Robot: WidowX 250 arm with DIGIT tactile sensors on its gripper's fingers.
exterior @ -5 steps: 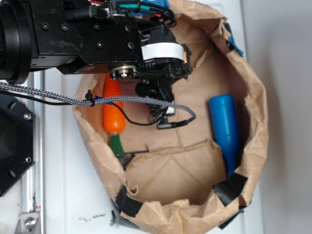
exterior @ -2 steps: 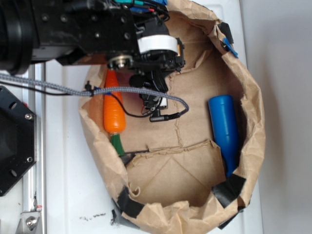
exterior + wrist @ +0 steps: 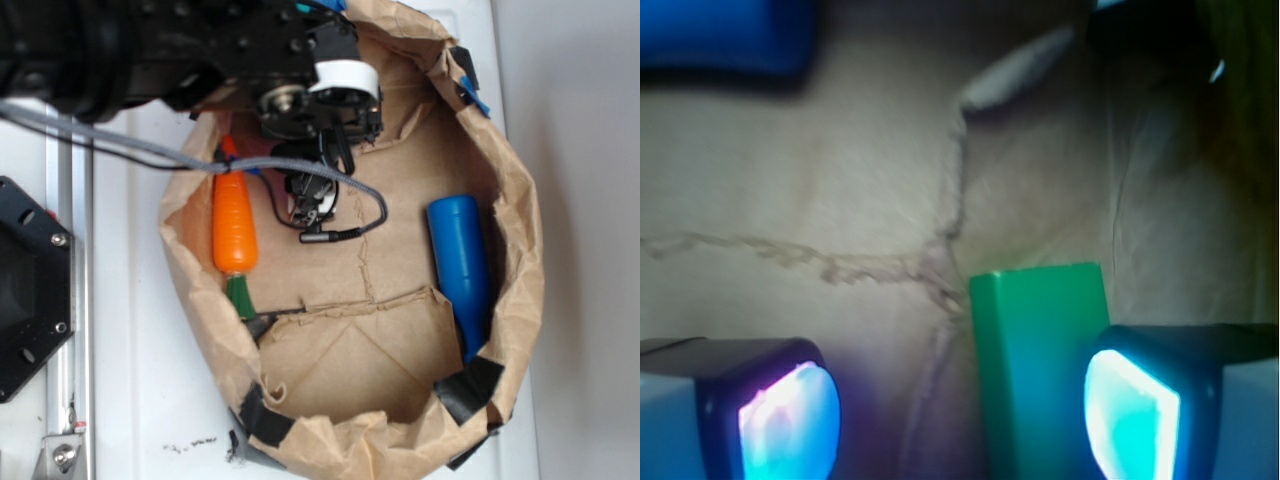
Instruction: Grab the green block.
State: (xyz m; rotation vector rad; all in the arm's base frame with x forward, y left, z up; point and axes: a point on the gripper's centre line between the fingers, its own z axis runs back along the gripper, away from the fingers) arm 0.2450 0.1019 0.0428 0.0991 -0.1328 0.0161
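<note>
The green block (image 3: 1040, 360) is a plain green brick lying on the brown paper floor of the bag; the wrist view shows it below my fingers, toward the right pad (image 3: 1135, 410), with a wide gap to the left pad (image 3: 790, 420). My gripper (image 3: 960, 415) is open above it. From the exterior camera, the gripper (image 3: 310, 195) reaches down inside the bag, to the right of the carrot, and hides the block beneath it.
An orange toy carrot (image 3: 235, 225) with a dark green stem lies along the bag's left wall. A blue cylinder (image 3: 462, 265) lies at the right. The crumpled paper bag rim (image 3: 520, 230) rings everything. A black cable plug (image 3: 320, 236) dangles below the gripper.
The arm has shifted toward the top of the exterior view and slightly right. The gripper and its dangling cable have moved closer to the carrot.
</note>
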